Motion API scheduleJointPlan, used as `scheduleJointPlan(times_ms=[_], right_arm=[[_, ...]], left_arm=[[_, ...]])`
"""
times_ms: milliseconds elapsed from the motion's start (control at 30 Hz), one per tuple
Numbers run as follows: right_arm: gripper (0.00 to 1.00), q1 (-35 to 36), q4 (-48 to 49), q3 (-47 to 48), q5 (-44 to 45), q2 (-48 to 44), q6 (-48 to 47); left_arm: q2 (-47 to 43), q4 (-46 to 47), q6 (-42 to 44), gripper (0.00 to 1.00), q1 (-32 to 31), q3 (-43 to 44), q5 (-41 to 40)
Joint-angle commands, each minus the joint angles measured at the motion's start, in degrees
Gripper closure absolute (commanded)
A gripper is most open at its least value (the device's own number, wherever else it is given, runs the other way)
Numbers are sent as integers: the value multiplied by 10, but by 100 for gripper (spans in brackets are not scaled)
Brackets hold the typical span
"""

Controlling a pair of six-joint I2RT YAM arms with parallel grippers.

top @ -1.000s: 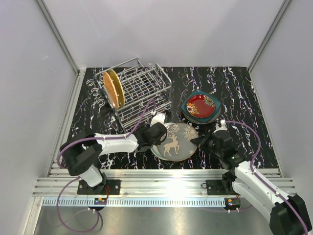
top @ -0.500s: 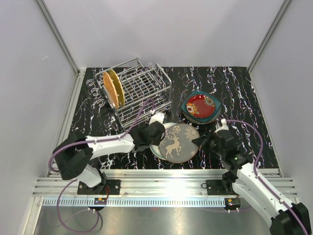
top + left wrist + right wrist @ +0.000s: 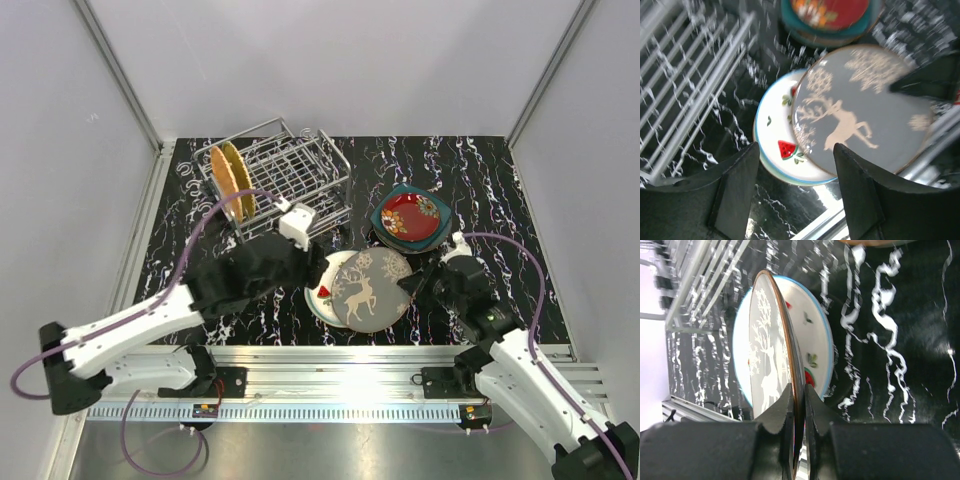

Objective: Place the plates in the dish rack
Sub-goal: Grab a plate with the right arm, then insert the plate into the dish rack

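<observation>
Right end effector (image 3: 799, 392) pinched the reindeer plate (image 3: 767, 360) at its rim, tilting it, apparently for pickup; left end effector (image 3: 795, 149) was spread above it.

The black marbled table (image 3: 480, 180) bears the wire rack (image 3: 300, 185) far left, a white plate (image 3: 320, 292) centre, a plate stack (image 3: 410, 218) right.

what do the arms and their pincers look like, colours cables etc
The left arm and right arm have white links with bulky black joints. A purple cable loops along each. The left pincer and right pincer have plain black, wedge-shaped fingers.
</observation>
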Motion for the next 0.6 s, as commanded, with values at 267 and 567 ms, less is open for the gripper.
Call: scheduleJointPlan(times_ms=[267,567], right_arm=[[100,-1,46,194,-4,12,-77],[100,-1,42,342,2,71,-131]], left_arm=[[-74,-96,131,27,0,173,-28],[43,-133,140,22,75,378,-53]])
